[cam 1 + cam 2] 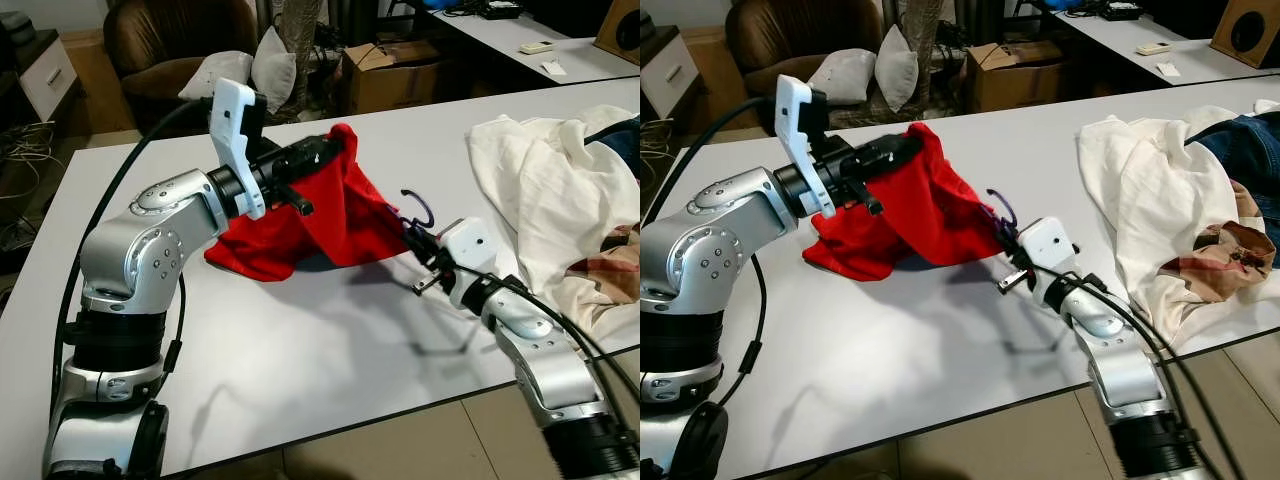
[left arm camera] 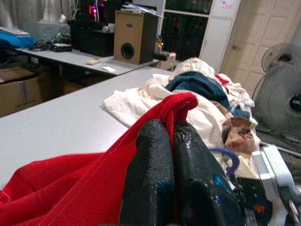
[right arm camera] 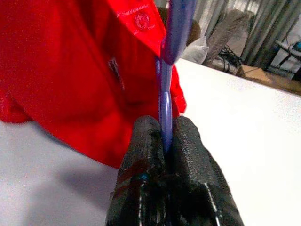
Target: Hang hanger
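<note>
A red garment (image 1: 330,215) lies partly on the white table (image 1: 300,350), its top edge lifted. My left gripper (image 1: 335,150) is shut on that raised edge, the cloth pinched between its fingers (image 2: 160,155). A purple hanger sticks out of the garment's right side, its hook (image 1: 420,205) curling up. My right gripper (image 1: 415,240) is shut on the hanger's thin purple bar (image 3: 165,106), just right of the red garment (image 3: 70,66). Most of the hanger is hidden inside the cloth.
A heap of white and other clothes (image 1: 560,200) covers the table's right side. Behind the table stand a brown armchair (image 1: 170,50) with cushions and a cardboard box (image 1: 390,75). Another table (image 1: 530,40) is at the back right. The table's front edge runs near my arms.
</note>
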{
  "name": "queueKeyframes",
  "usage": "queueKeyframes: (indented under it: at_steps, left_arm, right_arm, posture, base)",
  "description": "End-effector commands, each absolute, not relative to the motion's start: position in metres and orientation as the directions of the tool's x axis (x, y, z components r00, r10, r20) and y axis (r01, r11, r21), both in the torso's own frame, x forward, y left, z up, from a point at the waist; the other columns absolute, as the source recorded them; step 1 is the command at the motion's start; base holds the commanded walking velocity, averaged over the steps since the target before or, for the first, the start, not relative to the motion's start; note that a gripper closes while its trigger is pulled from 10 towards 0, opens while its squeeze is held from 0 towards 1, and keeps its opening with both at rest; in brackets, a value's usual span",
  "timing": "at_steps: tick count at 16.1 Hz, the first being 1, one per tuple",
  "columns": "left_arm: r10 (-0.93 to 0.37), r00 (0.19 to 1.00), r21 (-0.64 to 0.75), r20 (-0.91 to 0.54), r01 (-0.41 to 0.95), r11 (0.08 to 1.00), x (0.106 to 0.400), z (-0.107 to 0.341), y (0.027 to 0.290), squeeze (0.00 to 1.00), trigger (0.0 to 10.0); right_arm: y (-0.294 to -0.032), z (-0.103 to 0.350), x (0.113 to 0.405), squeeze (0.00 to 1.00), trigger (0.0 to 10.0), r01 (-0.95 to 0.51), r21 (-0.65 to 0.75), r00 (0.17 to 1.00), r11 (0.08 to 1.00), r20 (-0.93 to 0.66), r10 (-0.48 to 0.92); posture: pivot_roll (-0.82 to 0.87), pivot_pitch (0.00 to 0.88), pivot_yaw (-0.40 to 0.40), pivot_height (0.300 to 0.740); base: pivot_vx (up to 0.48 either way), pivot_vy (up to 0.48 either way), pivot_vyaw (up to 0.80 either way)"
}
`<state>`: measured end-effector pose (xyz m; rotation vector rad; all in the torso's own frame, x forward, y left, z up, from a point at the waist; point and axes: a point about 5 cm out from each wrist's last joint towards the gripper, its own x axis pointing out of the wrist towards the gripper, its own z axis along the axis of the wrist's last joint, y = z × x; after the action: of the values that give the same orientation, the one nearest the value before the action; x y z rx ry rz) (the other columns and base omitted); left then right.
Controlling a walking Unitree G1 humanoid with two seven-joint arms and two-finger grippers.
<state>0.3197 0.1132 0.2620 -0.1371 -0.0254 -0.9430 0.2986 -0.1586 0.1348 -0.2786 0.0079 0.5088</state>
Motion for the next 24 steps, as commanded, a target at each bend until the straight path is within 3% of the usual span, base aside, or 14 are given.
queueKeyframes:
  at_steps: [1,3,6,11,16,18,24]
  left_arm:
    - [-0.8,0.597,-0.07,0.051,0.802,0.594,0.318,0.26,0.116,0.0,0.0]
    - [-0.787,0.616,-0.031,0.023,0.787,0.616,0.319,0.256,0.119,0.0,0.0]
    - [-0.728,0.682,0.105,-0.07,0.731,0.675,0.322,0.236,0.125,0.0,0.0]
    - [-0.746,0.656,0.155,-0.115,0.754,0.639,0.315,0.225,0.127,0.0,0.0]
    - [-0.709,0.692,0.17,-0.134,0.721,0.671,0.317,0.217,0.134,0.0,0.0]
    - [-0.658,0.745,0.189,-0.112,0.666,0.721,0.324,0.218,0.141,0.0,0.0]
    - [-0.666,0.742,0.191,-0.075,0.666,0.721,0.32,0.222,0.139,0.0,0.0]
  right_arm:
    - [-0.161,0.143,0.305,0.0,10.0,-0.439,-0.061,0.898,0.896,-0.024,0.439]
    - [-0.159,0.139,0.304,0.0,10.0,-0.44,0.128,0.892,0.889,-0.052,0.449]
    - [-0.144,0.129,0.29,0.0,10.0,-0.473,0.485,0.816,0.736,-0.074,0.573]
    - [-0.148,0.145,0.296,0.0,10.0,-0.365,0.747,0.87,0.555,0.062,0.49]
    - [-0.144,0.147,0.298,0.0,10.0,-0.313,0.815,0.884,0.488,0.062,0.463]
    - [-0.144,0.145,0.295,0.0,10.0,-0.299,0.82,0.879,0.489,0.037,0.475]
    - [-0.147,0.142,0.285,0.0,10.0,-0.269,0.799,0.885,0.537,-0.015,0.465]
  posture:
    - [-0.03,0.0,0.06,0.74]
    - [-0.03,0.0,0.056,0.74]
    - [-0.01,0.0,0.045,0.74]
    - [0.0,0.0,0.046,0.74]
    - [0.03,0.0,0.035,0.74]
    - [0.06,0.0,0.008,0.74]
    - [0.12,0.0,-0.046,0.74]
  base:
    - [0.0,0.0,0.0]
    - [0.0,0.0,0.0]
    - [0.0,0.0,0.0]
    - [0.0,0.0,0.0]
    - [0.0,0.0,0.0]
    - [0.0,0.0,0.0]
    - [0.0,0.0,0.0]
